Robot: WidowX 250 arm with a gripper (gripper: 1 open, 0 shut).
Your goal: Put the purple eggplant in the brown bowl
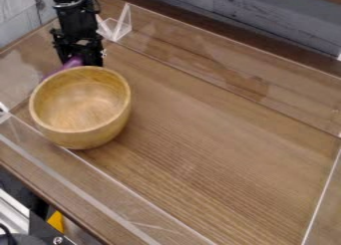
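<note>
tool (78,56) – tight on purple eggplant (74,63)

I see a light-brown grained bowl (80,108), a glossy purple eggplant (75,62) behind it, and a black claw (80,56) on the brown wood-grain worktop (213,139).

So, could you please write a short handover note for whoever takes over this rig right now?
Tool: pointing down behind the brown bowl, shut on the purple eggplant, which shows only as a small purple patch between the fingers.
Brown bowl: upright on the wooden table, near its left end, with nothing inside.
Done: the eggplant is gripped, low at the bowl's far rim; whether it is clear of the table I cannot tell.
Left: lift the eggplant, bring it over the bowl, lower it in and release.
</note>
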